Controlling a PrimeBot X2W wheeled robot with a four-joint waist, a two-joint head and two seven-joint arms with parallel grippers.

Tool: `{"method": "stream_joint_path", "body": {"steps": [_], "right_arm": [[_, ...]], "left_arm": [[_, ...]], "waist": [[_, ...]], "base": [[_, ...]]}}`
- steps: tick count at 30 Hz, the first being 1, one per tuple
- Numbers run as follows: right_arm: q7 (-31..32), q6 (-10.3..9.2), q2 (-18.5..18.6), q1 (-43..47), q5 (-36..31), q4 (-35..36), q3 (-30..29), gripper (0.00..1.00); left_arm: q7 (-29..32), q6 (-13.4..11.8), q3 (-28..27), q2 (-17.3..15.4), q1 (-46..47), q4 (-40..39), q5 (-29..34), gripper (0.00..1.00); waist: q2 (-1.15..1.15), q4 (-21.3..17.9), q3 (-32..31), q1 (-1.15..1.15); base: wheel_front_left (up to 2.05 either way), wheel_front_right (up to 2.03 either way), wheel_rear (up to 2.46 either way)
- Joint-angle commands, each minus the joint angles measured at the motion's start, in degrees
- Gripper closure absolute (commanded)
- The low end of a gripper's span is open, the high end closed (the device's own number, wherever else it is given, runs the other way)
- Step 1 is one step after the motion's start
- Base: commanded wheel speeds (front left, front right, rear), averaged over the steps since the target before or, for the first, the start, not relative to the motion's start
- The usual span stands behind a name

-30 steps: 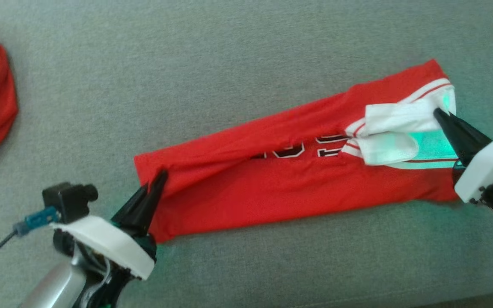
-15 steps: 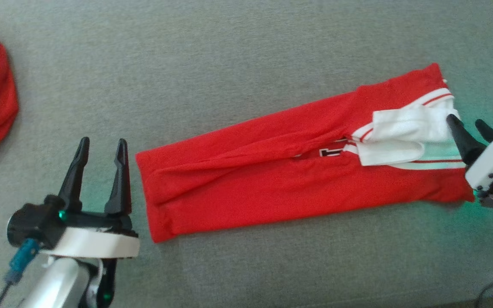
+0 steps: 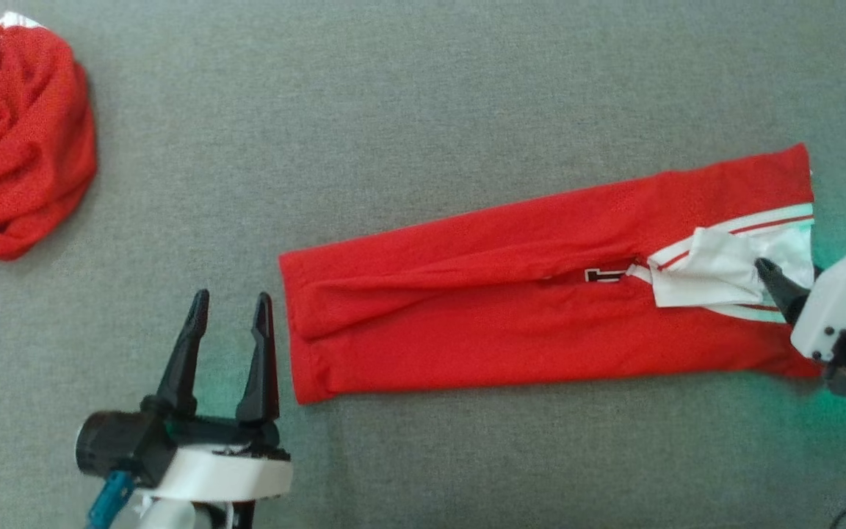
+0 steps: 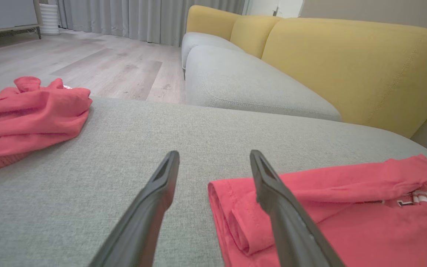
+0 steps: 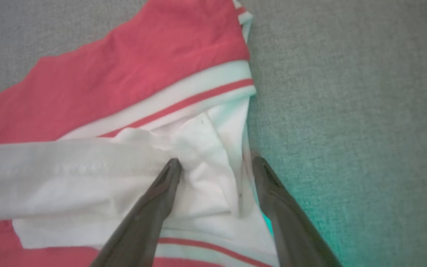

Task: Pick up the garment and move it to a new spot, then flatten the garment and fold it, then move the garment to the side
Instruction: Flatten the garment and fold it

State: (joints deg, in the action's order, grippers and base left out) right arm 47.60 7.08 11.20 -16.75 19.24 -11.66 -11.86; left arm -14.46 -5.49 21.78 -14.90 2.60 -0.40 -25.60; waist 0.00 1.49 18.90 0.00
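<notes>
Grey cushion (image 3: 423, 110), red jersey (image 3: 511, 330). My jaws released: left gripper (image 3: 233, 296) beside its hem, right gripper (image 5: 216, 160) over white trim (image 5: 124, 167). Pinch all layers.

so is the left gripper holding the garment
No, the left gripper is open beside the garment's end, with a strip of grey cushion showing between them.
</notes>
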Motion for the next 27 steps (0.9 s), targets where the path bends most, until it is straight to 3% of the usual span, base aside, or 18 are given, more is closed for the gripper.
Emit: {"method": "stream_joint_path", "body": {"steps": [1,3,4,5,10,16,19,23,27], "right_arm": [[1.9,0.41,0.5,3.1,0.5,0.2,1.2,0.00],[2.8,0.41,0.1,3.9,1.6,0.4,1.7,0.00],[3.2,0.41,-0.3,4.0,2.5,0.4,1.7,0.74],[3.1,0.41,-0.7,3.9,3.6,0.7,2.1,1.00],[-1.5,0.41,-0.3,2.0,6.2,0.8,-2.4,1.00],[-3.5,0.41,4.9,2.5,5.4,0.8,-11.9,1.00],[-2.2,0.41,7.3,2.7,6.3,3.6,-13.6,1.00],[2.2,0.41,7.2,3.1,10.0,12.2,-8.5,1.00],[7.3,0.41,3.6,3.8,14.1,20.7,1.3,1.00]], "left_arm": [[-0.5,0.5,-3.0,0.3,0.4,-1.8,1.1,0.00],[-0.5,1.4,-4.1,1.9,-0.4,-1.8,2.4,0.00],[-0.5,1.9,-4.7,2.6,-0.8,-1.8,3.1,0.00],[-0.5,2.4,-5.1,3.3,-1.1,-1.6,4.0,0.00],[-0.5,5.6,-8.3,6.5,-3.8,0.7,7.4,0.00],[-0.5,8.2,-11.4,9.1,-8.0,4.1,7.6,0.00],[-0.5,9.1,-12.3,10.3,-8.8,5.0,7.0,0.00],[-0.5,9.7,-13.1,11.2,-9.6,5.7,6.8,0.00],[-0.5,10.2,-13.7,11.6,-9.5,6.2,6.8,0.00]], "waist": [[0.00,0.4,-0.5,0.00],[0.00,0.6,-0.9,0.00],[0.00,0.7,-1.1,0.00],[0.00,0.7,-1.3,0.00],[0.00,0.4,-4.5,0.00],[0.00,1.0,-9.3,0.00],[0.00,1.5,-10.8,0.00],[0.00,1.6,-12.2,0.00],[0.00,1.2,-12.2,0.00]], "base": [[0.00,0.00,0.00],[0.00,0.00,0.00],[0.00,0.00,0.00],[0.00,0.00,0.00],[0.00,0.00,0.00],[0.00,0.00,0.00],[0.00,0.00,0.00],[0.00,0.00,0.00],[0.00,0.00,0.00]]}}
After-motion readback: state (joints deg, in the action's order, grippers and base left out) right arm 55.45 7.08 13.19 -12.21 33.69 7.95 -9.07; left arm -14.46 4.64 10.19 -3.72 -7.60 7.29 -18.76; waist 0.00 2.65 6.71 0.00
